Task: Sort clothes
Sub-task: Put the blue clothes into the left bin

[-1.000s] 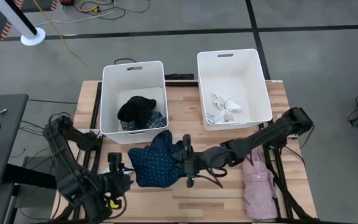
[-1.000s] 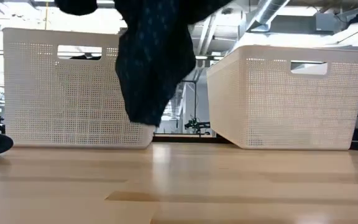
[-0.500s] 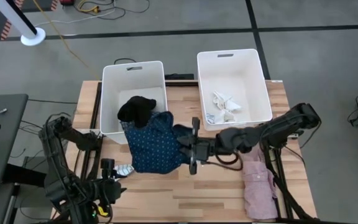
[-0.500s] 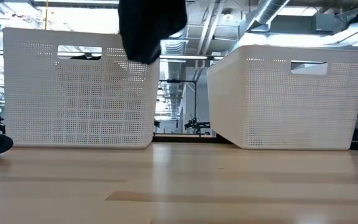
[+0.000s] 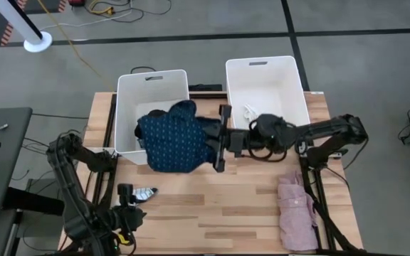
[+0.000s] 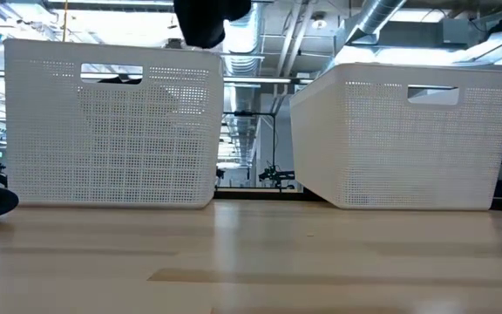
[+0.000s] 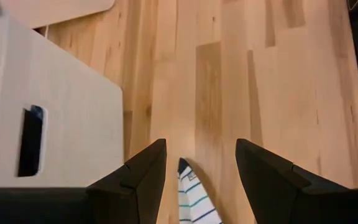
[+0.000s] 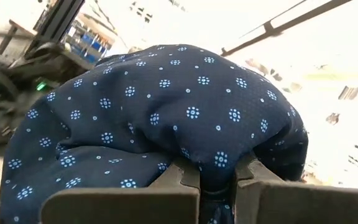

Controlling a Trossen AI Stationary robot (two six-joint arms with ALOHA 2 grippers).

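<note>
Right claw clenched on navy shirt, probably over left bin's rim; your early release drapes it outside.

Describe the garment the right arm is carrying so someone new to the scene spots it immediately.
Find the two white bins at the table's far edge and take the left bin. Hanging over its front right corner, pinched in the right gripper, is the navy garment. Its small pale dot pattern sets it apart from the plain pink garment and the striped piece lying on the wood.
</note>
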